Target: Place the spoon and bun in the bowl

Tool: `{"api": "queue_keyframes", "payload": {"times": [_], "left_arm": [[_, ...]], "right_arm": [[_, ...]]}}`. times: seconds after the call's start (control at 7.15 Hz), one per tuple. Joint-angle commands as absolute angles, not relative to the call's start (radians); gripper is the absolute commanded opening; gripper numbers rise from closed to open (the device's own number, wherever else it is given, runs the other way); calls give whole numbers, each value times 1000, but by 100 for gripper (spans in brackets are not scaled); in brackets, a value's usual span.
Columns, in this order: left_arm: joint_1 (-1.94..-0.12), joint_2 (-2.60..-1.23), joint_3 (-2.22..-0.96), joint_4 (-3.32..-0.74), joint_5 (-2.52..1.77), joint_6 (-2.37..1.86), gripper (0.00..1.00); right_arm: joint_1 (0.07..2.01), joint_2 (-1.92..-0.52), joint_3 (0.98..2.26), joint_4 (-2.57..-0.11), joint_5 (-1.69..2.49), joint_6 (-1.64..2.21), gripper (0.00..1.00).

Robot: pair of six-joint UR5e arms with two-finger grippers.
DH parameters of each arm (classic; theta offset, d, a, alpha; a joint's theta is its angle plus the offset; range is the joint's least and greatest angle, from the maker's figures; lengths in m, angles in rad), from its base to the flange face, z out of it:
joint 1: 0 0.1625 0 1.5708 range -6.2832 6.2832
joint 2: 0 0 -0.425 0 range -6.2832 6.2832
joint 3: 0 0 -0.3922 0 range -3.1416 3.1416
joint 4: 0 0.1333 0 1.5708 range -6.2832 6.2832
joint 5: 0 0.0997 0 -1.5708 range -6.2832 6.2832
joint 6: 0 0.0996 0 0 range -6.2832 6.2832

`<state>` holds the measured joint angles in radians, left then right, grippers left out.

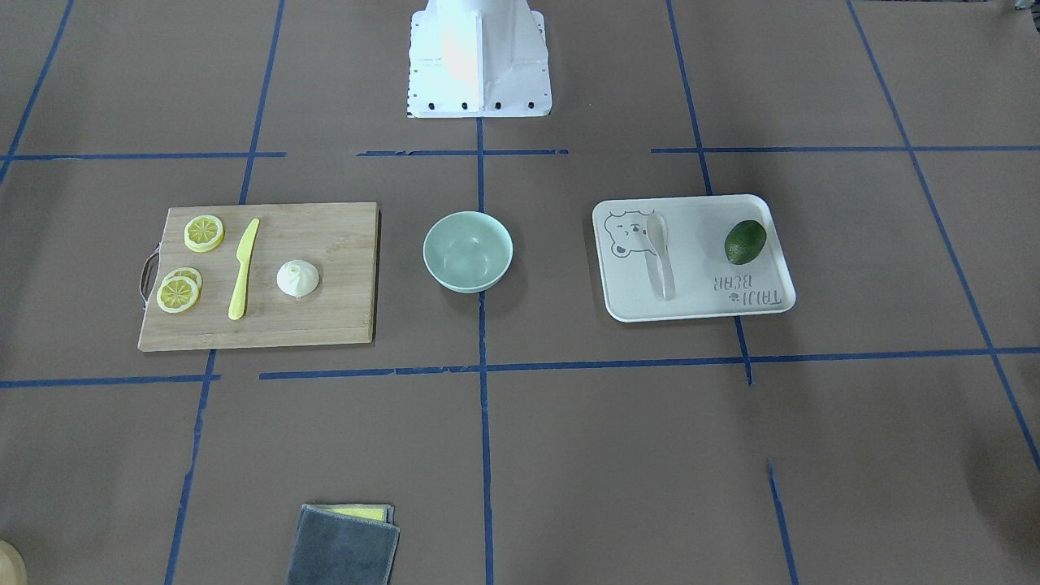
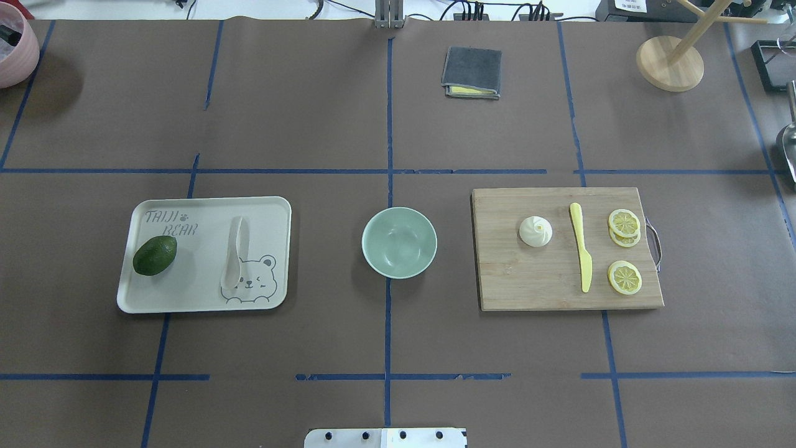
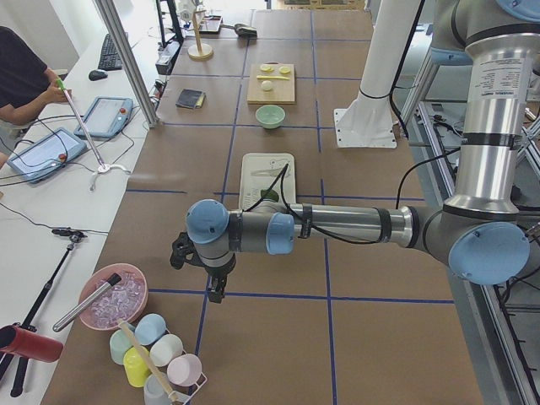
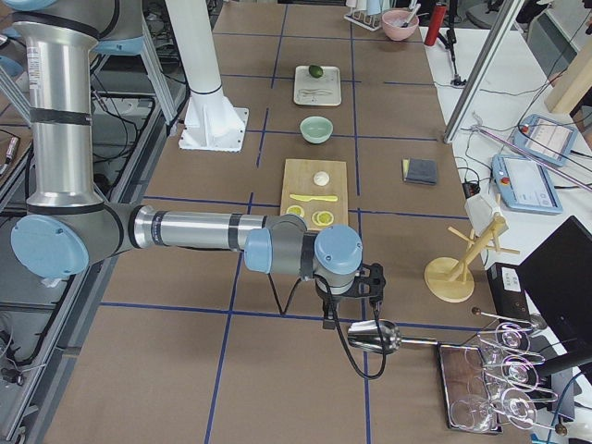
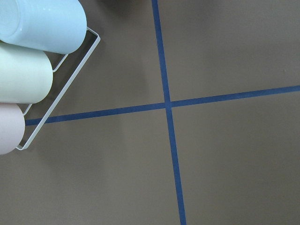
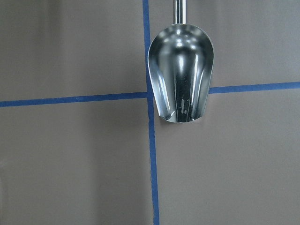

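The mint-green bowl [image 2: 399, 242] stands empty at the table's middle; it also shows in the front view [image 1: 468, 251]. The white spoon [image 2: 234, 261] lies on the white bear-print tray [image 2: 273, 211], left of the bowl in the overhead view. The white bun [image 2: 535, 231] sits on the wooden cutting board [image 2: 547, 292], right of the bowl. My left gripper [image 3: 217, 291] hangs over bare table far from the tray, near a cup rack. My right gripper [image 4: 329, 317] hangs beyond the board, over a metal scoop. Both are open.
An avocado [image 2: 155, 255] lies on the tray. A yellow knife [image 2: 582, 255] and lemon slices [image 2: 624, 277] lie on the board. A grey cloth [image 2: 472, 72] lies at the far side. The metal scoop [image 6: 180, 79] and the cup rack [image 5: 28, 70] sit under the wrists.
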<state>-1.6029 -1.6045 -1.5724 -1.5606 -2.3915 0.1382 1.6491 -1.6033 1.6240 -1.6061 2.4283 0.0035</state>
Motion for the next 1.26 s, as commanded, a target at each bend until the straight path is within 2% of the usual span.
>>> {"api": "queue_keyframes", "payload": {"times": [0.0, 0.56, 1.12], "left_arm": [[-1601, -1605, -1571, -1562, -2391, 143, 100], [-1592, -1617, -1626, -1644, -2401, 147, 100], [-1444, -1625, -1738, -1846, -2344, -24, 100]], "right_arm": [[1649, -1600, 1626, -1606, 2428, 5, 100], [1649, -1592, 1655, -1605, 2430, 12, 100], [1647, -1591, 1736, -1606, 2436, 18, 100]]}}
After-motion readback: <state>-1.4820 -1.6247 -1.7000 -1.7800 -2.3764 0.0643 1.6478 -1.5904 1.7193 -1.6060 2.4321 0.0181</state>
